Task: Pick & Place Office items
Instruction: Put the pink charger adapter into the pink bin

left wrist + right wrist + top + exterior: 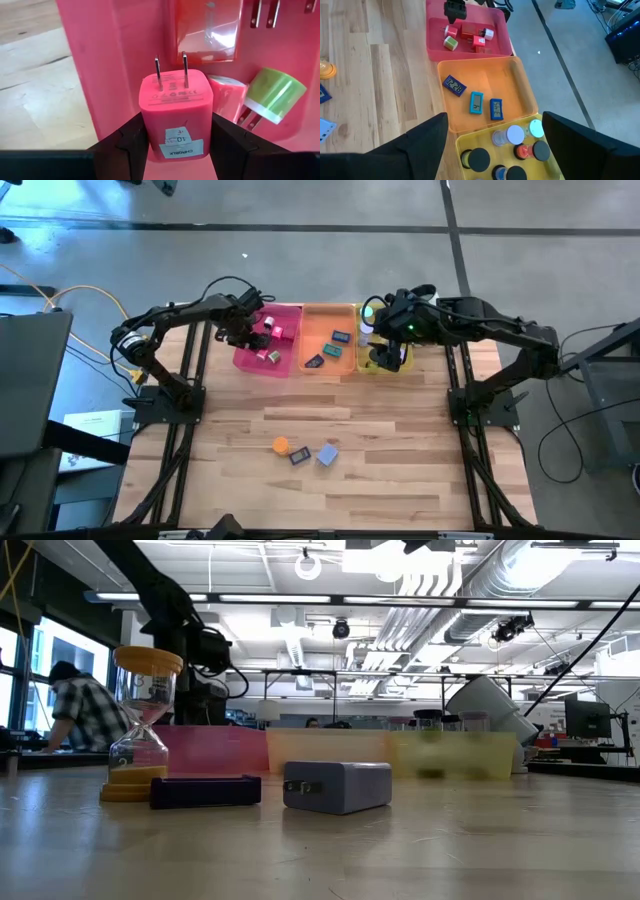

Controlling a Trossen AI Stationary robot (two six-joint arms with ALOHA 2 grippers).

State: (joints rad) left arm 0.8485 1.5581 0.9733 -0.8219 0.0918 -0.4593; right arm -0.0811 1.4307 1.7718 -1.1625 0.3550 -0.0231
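Wood-plank bench [340, 480] on a grey concrete floor; open office with ceiling ducts behind, and a person in a plaid shirt [75, 710] leaning at the far edge in the low view.

Three trays in a row at the back of the bench, touching side to side: pink tray [290, 360], orange tray [322, 330], yellow tray [399, 365].

Left gripper [177, 145] sits over the pink tray, fingers pinching a pink plug-in charger block [175, 112], prongs pointing away from the wrist. Green charger block [274, 92] and another pink one [227, 92] lie in the tray just beyond it.

Right gripper [495, 142] hangs above the yellow tray, fingers spread wide, nothing between them.

Orange tray: three small blue/teal LCD clocks [476, 102].
Yellow tray: sand timers with black, lavender and teal ends.

Loose at bench centre front, close together: sand timer with orange ends [145, 725], dark blue flat clock [205, 790], lavender charger block [338, 785].
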